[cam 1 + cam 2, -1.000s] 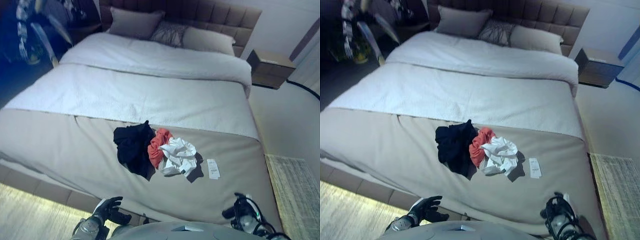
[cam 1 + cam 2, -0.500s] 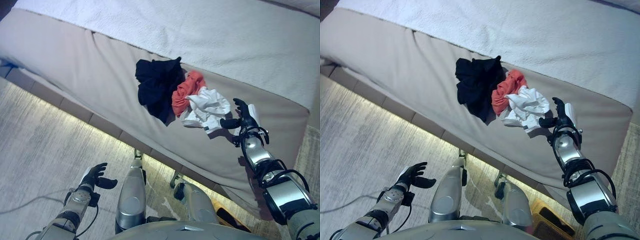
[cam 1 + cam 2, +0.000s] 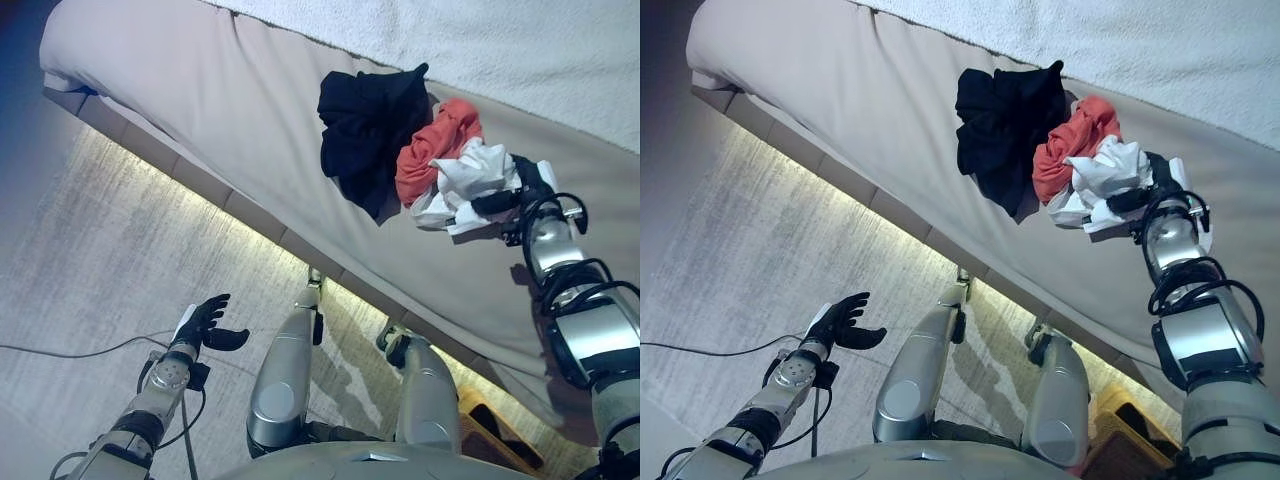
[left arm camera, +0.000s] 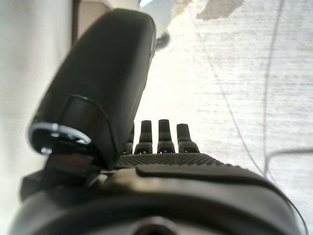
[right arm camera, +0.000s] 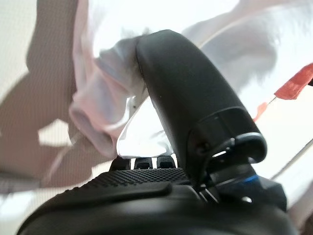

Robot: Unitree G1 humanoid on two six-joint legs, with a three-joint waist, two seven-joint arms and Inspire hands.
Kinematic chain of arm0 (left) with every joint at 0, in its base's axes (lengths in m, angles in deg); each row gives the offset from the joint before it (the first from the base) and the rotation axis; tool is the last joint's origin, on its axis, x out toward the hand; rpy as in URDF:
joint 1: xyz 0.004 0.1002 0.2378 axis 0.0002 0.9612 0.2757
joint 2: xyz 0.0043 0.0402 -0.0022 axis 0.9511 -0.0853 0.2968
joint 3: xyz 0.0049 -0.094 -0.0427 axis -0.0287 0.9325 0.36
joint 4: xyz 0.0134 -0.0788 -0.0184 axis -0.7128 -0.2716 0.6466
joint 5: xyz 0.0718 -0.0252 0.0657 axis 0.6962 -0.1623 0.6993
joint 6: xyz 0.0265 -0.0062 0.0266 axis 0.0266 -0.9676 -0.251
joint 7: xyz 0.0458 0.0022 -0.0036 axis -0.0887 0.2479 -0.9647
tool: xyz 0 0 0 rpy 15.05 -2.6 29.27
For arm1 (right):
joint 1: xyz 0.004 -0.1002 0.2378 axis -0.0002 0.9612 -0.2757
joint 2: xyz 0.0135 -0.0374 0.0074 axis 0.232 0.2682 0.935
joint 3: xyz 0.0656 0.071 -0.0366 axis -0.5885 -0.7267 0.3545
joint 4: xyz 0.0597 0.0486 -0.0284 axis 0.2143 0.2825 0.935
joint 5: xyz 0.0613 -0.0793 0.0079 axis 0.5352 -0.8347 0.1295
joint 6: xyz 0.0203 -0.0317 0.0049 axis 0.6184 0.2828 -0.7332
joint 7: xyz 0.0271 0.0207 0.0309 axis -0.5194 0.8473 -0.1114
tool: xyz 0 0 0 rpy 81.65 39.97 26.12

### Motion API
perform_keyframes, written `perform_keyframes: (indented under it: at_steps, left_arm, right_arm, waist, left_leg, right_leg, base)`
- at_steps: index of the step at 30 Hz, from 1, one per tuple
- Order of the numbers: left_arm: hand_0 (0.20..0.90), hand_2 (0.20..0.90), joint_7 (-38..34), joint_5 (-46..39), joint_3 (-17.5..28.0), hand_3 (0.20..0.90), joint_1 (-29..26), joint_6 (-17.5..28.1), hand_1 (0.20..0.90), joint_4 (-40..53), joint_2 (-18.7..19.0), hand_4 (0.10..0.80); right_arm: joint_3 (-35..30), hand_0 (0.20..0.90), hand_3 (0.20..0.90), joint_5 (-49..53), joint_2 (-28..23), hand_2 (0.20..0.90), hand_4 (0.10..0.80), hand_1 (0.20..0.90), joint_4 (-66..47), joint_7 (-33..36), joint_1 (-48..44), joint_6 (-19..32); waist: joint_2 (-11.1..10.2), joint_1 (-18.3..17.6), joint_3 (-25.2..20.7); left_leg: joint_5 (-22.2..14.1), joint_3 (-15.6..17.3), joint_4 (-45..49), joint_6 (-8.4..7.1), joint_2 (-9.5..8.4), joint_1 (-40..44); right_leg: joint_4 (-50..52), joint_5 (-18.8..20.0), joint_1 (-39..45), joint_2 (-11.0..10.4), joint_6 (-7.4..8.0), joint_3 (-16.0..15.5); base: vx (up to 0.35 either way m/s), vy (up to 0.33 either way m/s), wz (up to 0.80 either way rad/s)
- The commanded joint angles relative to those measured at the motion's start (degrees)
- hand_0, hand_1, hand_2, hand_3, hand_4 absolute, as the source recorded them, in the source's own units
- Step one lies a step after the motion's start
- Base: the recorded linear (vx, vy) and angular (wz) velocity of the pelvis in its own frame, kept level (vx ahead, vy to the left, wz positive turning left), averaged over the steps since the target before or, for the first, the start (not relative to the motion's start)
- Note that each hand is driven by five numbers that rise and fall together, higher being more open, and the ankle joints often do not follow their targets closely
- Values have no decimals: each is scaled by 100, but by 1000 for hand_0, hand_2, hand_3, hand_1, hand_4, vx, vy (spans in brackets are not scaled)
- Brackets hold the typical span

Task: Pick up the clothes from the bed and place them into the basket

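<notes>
Bare bedspread (image 3: 250,110) all round the clothes pile (image 3: 410,150), but for a white tag on its right.

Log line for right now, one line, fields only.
phase: reach | right robot hand: at white garment, grip unclear | left robot hand: open, idle over floor | clothes on bed

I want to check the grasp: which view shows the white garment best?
The right wrist view: the white garment fills it, against the right robot hand. Both eye views show it small beside the red garment; the left wrist view misses it.
</notes>
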Motion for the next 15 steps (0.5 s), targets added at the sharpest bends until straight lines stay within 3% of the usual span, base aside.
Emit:
perform_keyframes:
  at_steps: [1,3,4,5,14,15]
  left_arm:
    - [900,900,-168,-86,-49,900,496,231,900,24,200,800]
    - [900,900,-161,-56,-22,900,529,271,900,68,214,800]
    - [900,900,-152,-38,-16,900,582,275,900,135,250,800]
    - [900,900,-176,-34,-9,900,621,276,900,166,255,800]
    - [900,900,-217,85,137,900,918,437,900,268,260,800]
    - [900,900,-222,88,166,900,953,465,900,269,243,800]
  right_arm:
    - [347,900,900,425,-324,900,800,900,-111,-832,-178,72]
    - [330,900,900,572,-322,900,800,900,-120,-824,-131,123]
    - [206,364,274,627,-302,364,174,364,-139,-777,-50,222]
    - [116,300,200,699,-282,300,100,300,-142,-741,17,312]
    - [-637,300,200,1284,-335,300,100,300,-552,-428,698,727]
    - [-765,300,200,1405,-336,300,100,300,-636,-349,827,757]
  waist:
    - [86,63,-423]
    - [98,65,-429]
    - [101,62,-438]
    - [101,59,-443]
    - [10,-57,-490]
    - [-2,-81,-508]
  left_leg:
    - [-748,303,954,-22,102,-411]
    - [-754,302,960,-19,100,-414]
    - [-766,307,946,-15,115,-379]
    - [-761,300,922,-13,110,-349]
    - [-701,326,689,-105,235,124]
    - [-522,391,552,-79,273,198]
  right_leg:
    - [-174,466,-584,213,-126,180]
    - [-111,428,-615,217,-147,191]
    - [-33,369,-617,209,-162,193]
    - [-11,350,-605,219,-167,203]
    - [-303,341,-51,389,-184,168]
    - [-498,521,50,426,-240,83]
  base:
    - [21,78,7]
    - [9,18,3]
    - [30,21,0]
    - [37,22,0]
    - [9,0,-1]
    - [-53,35,-2]
